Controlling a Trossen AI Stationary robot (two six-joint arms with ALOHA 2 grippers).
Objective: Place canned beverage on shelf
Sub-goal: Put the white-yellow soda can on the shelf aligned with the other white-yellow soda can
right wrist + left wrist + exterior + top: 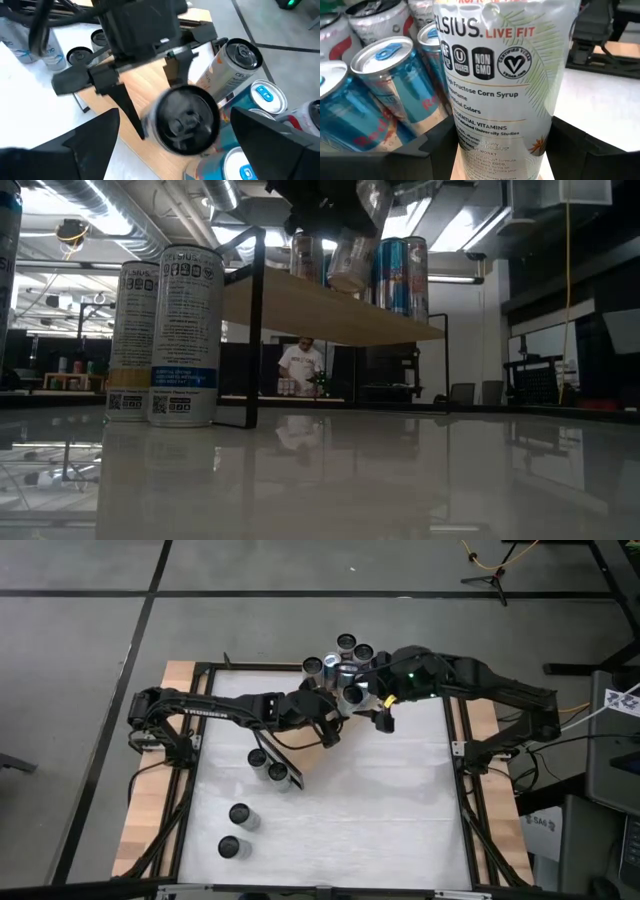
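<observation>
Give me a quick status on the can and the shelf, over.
Left claw shut on white Celsius can, held over shelf. Right claw open beside it. Cans crowd the spot alongside, over.

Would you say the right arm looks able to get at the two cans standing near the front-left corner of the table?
Probably not easily. Those two cans stand far across the table from the right gripper, which hovers open by the shelf; the left arm stretches between.
</observation>
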